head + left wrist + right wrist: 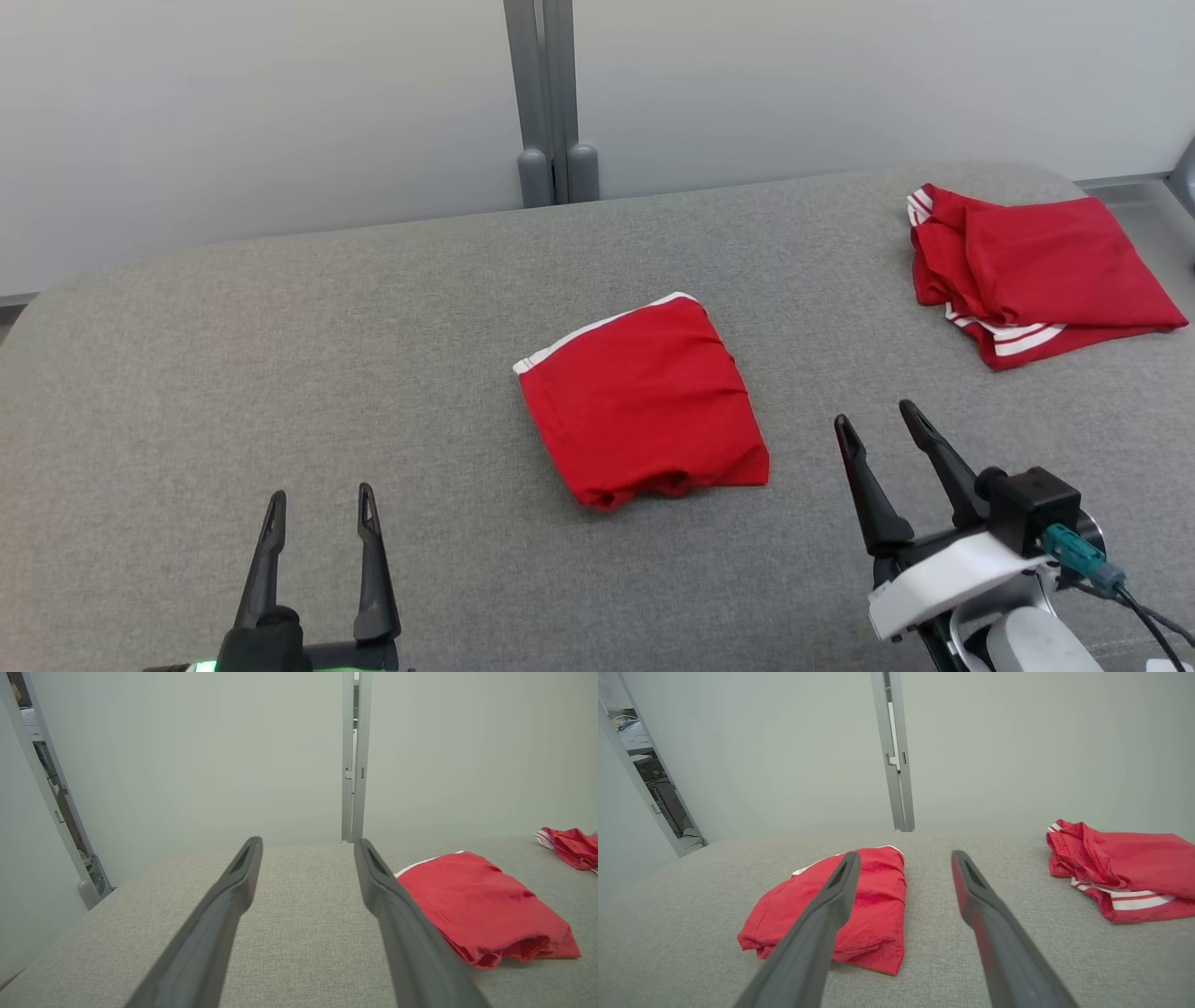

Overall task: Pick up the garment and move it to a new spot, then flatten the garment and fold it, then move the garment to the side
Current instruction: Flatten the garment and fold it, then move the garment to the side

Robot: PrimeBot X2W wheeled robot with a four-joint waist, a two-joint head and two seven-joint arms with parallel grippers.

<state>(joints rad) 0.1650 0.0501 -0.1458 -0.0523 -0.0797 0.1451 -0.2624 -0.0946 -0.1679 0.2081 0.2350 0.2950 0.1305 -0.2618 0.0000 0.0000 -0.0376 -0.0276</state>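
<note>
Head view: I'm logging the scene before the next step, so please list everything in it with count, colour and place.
folded garment: 1, red with white trim, middle of the table
second garment: 1, red with white stripes, loosely bunched, far right of the table
table: 1, grey fabric top, spans the view
post: 1, grey, behind the table's far edge
wall: 1, pale, behind the table
left gripper: 1, dark fingers, lower left, open, empty
right gripper: 1, dark fingers, lower right, open, empty

Folded garment at centre of table, second garment at its far right corner, well apart.
</note>
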